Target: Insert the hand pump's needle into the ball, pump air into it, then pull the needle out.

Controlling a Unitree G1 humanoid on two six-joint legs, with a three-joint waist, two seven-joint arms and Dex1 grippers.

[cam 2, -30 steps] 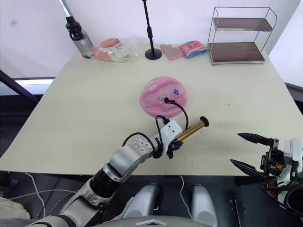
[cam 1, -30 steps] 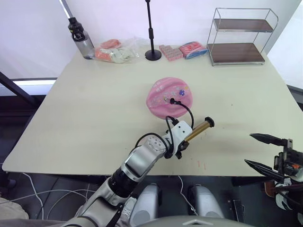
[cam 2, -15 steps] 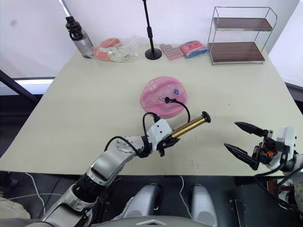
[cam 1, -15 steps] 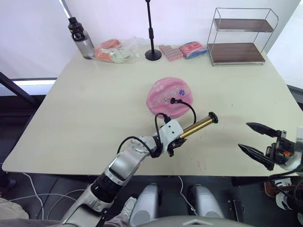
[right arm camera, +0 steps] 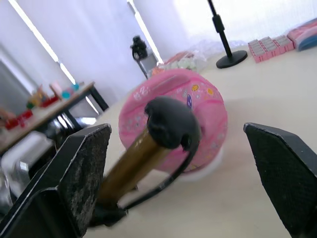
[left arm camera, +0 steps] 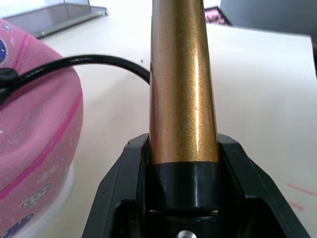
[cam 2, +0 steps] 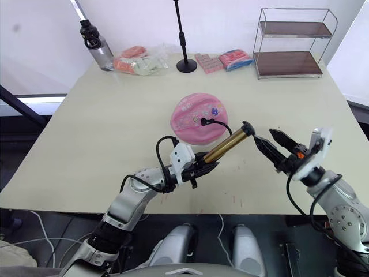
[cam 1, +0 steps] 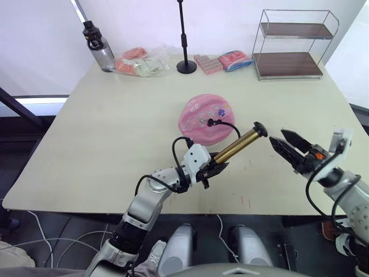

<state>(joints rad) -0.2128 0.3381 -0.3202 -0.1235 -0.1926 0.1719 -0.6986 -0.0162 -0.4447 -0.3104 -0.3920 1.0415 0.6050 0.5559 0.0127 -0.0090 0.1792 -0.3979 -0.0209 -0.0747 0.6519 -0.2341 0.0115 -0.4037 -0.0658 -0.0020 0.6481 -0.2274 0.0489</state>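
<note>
1. We judge the first step done: the hose's black fitting sits on top of the ball (cam 1: 206, 119), so the needle appears to be in the valve, though the pin itself is hidden. The ball rests near the middle of the table (cam 1: 104, 144), toward its front half.
2. Our left gripper (cam 1: 214, 169) has its jaws clamped on the lower end of the hand pump (cam 1: 239, 145), which tilts up from the near edge toward the right.
3. Our right gripper (cam 1: 285, 146) hovers just beside the pump's black handle, jaws apart; pumping and pulling the needle out are left.
4. The right wrist view shows the handle cap (right arm camera: 170, 121) lined up between the wide-open fingers. The left wrist view shows the jaws pressed on the barrel (left arm camera: 182, 89) and the hose (left arm camera: 99, 62) curving to the ball.
</note>
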